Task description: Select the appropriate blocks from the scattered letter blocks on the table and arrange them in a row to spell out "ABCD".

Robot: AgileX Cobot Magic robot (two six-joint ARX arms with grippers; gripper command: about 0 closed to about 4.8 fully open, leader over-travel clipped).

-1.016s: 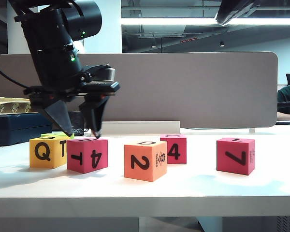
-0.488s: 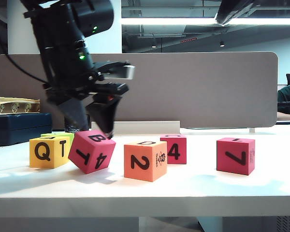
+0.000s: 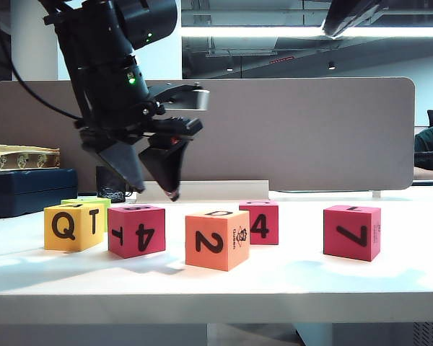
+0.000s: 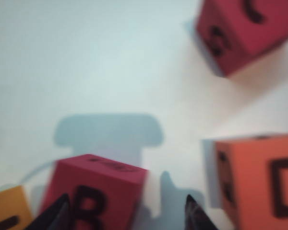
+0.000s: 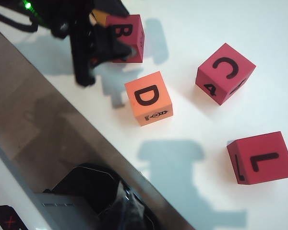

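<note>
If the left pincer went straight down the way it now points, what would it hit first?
Most likely the pink-red B block: the left pincer hangs open just above it, its fingers straddling the top face in the left wrist view. One fingertip may instead land on bare table beside it; depth is unclear.

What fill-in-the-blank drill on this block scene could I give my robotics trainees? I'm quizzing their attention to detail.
1. The orange block shows the letter ____ on top.
2. The left gripper, jaws open, hangs above the pink-red block whose top face reads ____.
3. The yellow block shows Q and ____ on its front.
4. The pink-red block with 7 in front shows ____ on top.

Missing words: D; B; T; L
</note>
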